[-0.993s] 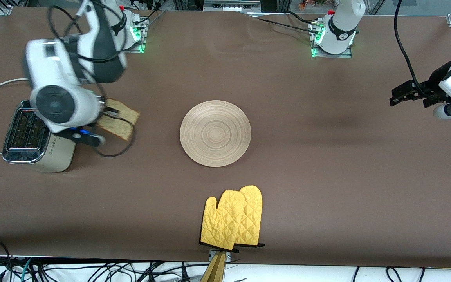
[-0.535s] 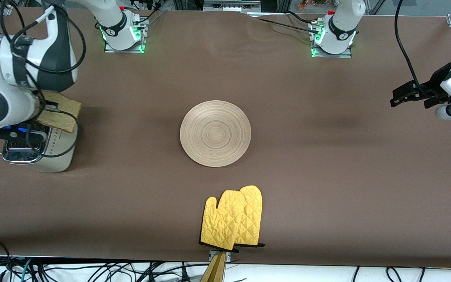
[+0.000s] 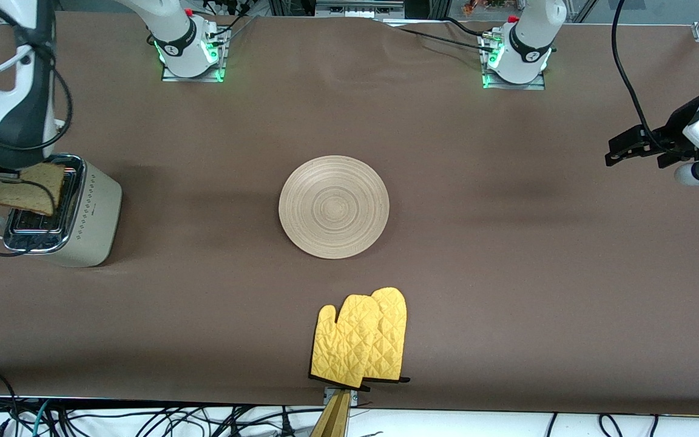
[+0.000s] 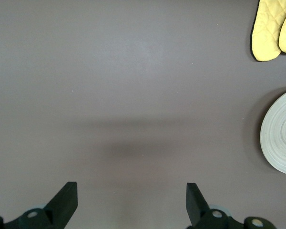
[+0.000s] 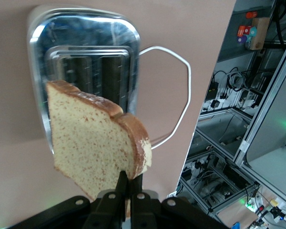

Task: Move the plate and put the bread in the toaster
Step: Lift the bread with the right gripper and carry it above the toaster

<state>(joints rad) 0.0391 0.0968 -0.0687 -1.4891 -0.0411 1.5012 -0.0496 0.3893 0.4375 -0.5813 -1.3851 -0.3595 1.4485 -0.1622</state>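
A: Starting at the right arm's end of the table. The toaster [image 3: 61, 212] is standing there, chrome top up. The right gripper [image 5: 128, 193] is hanging over it, fingers pinched tight on the bread [image 3: 25, 188] by one bottom corner of the crust.

B: How is the slice sitting?

A: It is hanging over the toaster's top, not yet in a slot. In the right wrist view it is tilting across the two slots [image 5: 93, 76] rather than lining up with either.

B: Anything in those slots?

A: Both are looking dark and empty, as far as I can see.

B: Handling?

A: My guess: light, soft, crumbly. A corner grip is letting it sag and twist, so it probably needs squaring edge-on to a slot before lowering. Squeezing harder would likely tear the crust.

B: Moving along the table.

A: The plate [image 3: 334, 207] is lying flat mid-table, nothing on it. It looks wooden, so stiff and fairly light, the rim being the likely place to pinch. Nearer the camera, a pair of yellow oven mitts [image 3: 361, 345] is lying at the table's edge.

B: And the other end?

A: The left gripper [image 3: 639, 147] is waiting over bare table at the left arm's end, fingers spread wide, holding nothing. Its wrist view is showing only brown tabletop [image 4: 133, 95], with the plate's edge and the mitts off to one side.
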